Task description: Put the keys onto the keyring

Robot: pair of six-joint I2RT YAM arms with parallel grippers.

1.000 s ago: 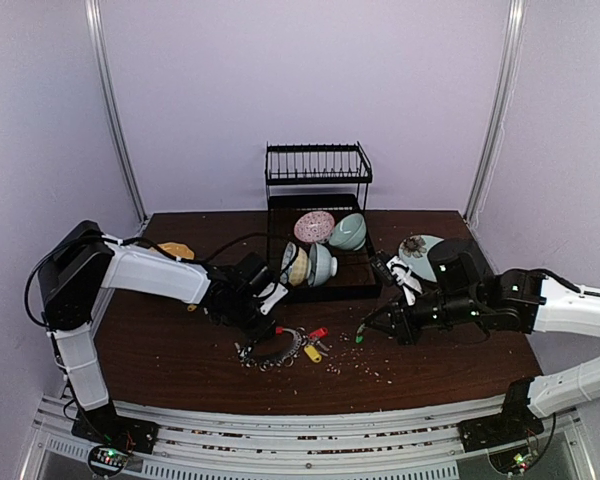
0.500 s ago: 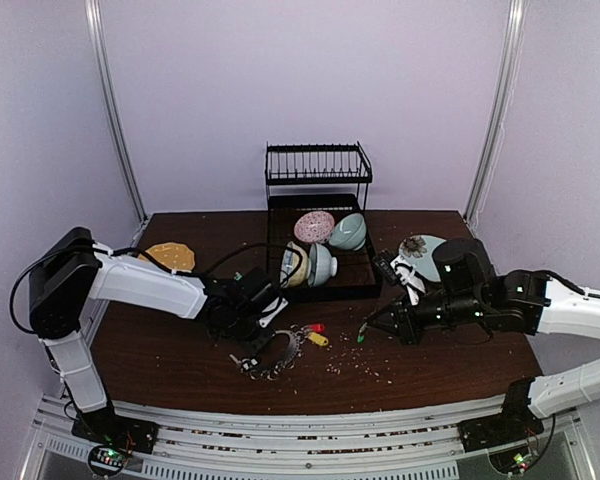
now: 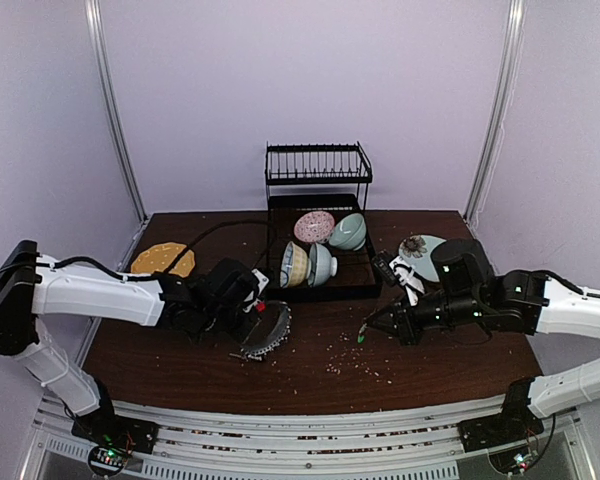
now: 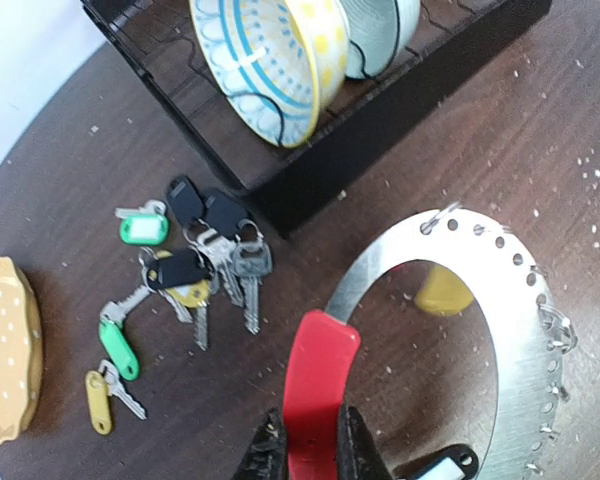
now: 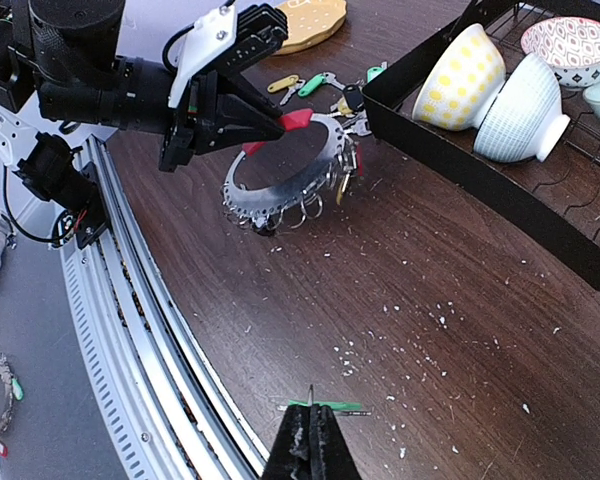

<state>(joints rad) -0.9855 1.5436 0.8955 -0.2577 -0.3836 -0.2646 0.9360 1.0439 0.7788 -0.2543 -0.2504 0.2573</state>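
My left gripper (image 4: 310,462) is shut on the red sleeve (image 4: 316,385) of the keyring (image 4: 525,330). It holds the ring tilted up off the table, left of centre in the top view, keyring (image 3: 270,329). Small split rings and a few tags hang from its silver arc. Loose keys (image 4: 195,272) with green, yellow and black tags lie in a pile by the rack's corner; the left arm hides them from above. My right gripper (image 5: 310,432) is shut on a green-tagged key (image 5: 330,406), hovering low over the table right of the ring (image 5: 292,172).
A black dish rack (image 3: 325,285) with several bowls stands behind the ring. An orange plate (image 3: 163,259) lies at the back left, and a teal flowered plate (image 3: 418,250) at the back right. White crumbs are scattered over the dark wood table (image 3: 310,385).
My left gripper has shut on the red sleeve and pulled the keyring leftward, lifting it to a tilt. The left arm drew back to the left. The right arm has not moved.
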